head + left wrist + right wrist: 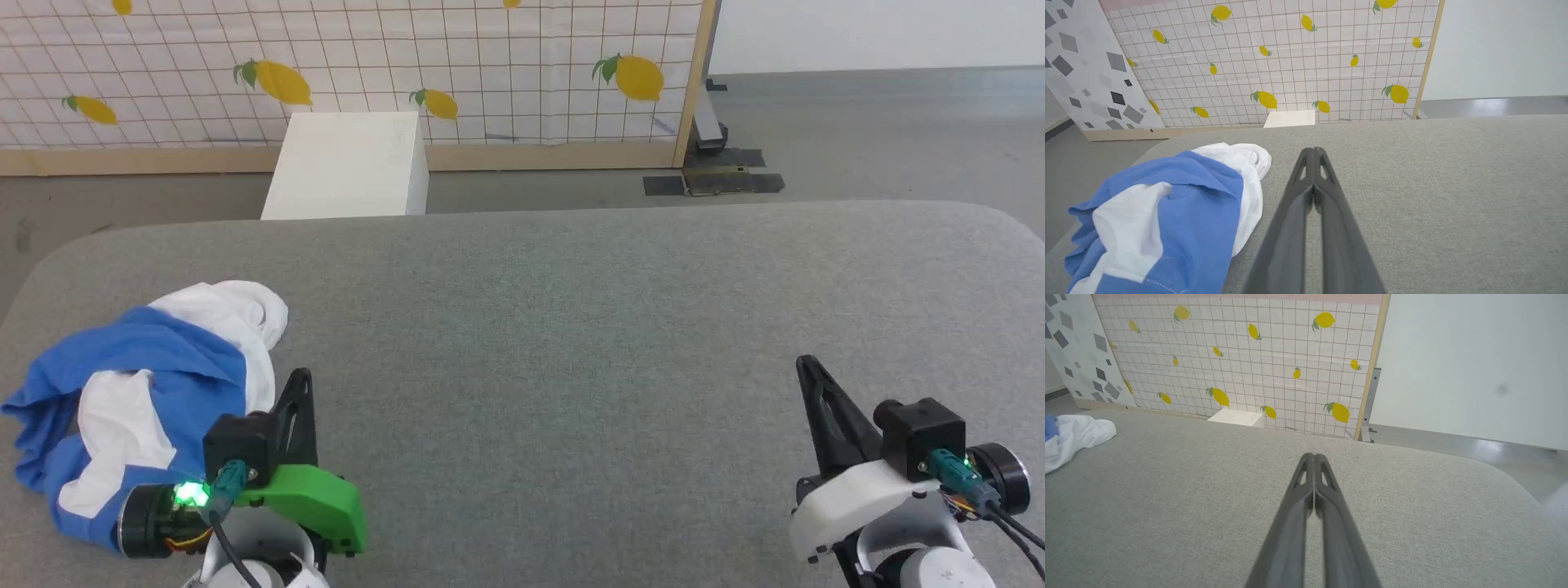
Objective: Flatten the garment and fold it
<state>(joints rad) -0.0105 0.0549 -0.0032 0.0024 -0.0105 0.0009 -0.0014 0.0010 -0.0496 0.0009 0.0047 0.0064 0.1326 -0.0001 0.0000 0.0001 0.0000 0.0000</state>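
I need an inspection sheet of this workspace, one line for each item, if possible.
Surface: grey fabric table, rounded corners.
Job's things: garment crumpled in a heap at the table's left, not flattened.
Clutter: nothing seen.
Grippers: left gripper jaws shut, beside the garment; right gripper jaws shut, over bare fabric.
Cables: left wrist cable, right wrist cable, both by the cameras.
Surroundings: lemon-print panel, white box on the floor behind.

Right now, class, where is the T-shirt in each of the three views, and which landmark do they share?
Head view: T-shirt crumpled at lower left, beside the left tool.
Left wrist view: lower left, blue and white.
Right wrist view: left edge, mostly white.
Shared landmark: white box by the lemon wall.
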